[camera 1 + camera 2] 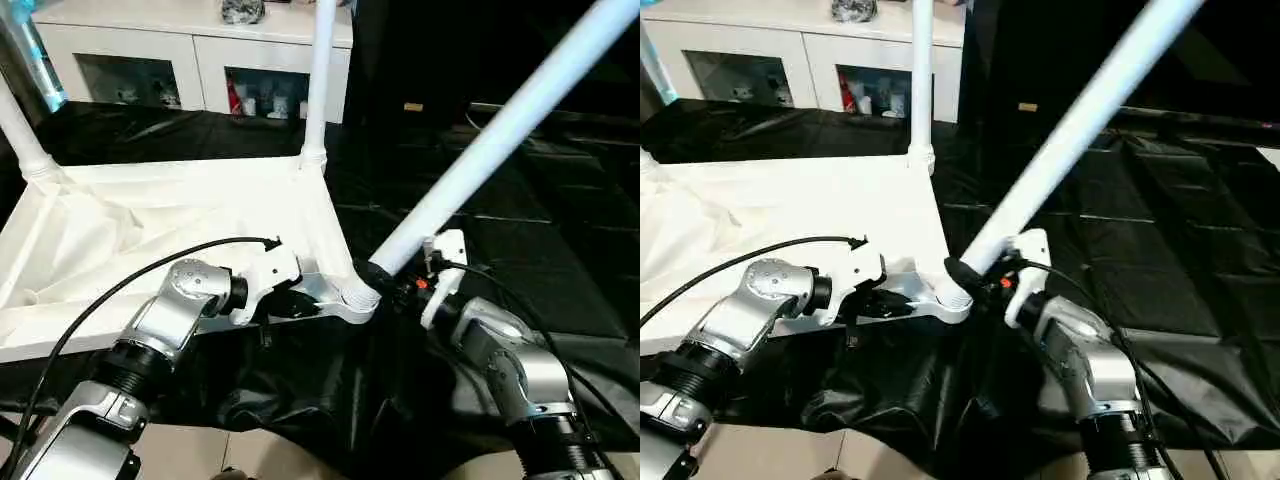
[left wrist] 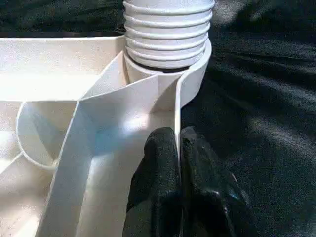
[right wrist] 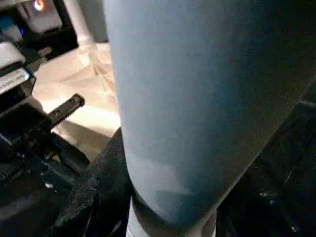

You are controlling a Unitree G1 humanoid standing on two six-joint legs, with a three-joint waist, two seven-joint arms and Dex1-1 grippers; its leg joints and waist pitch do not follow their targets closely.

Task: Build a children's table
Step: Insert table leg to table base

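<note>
Pinching the upturned table top's (image 1: 200, 215) thin rim with left gripper (image 2: 178, 163); right gripper (image 1: 385, 275) clamping the leaning leg (image 1: 480, 150) low, at the near corner socket (image 1: 357, 297). Looking light, stiff, slippery.

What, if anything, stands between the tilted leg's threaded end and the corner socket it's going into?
Nothing visible: the leg, held by the right gripper, already has its threaded end at the corner socket, while the left gripper pinches the tabletop's rim.
</note>
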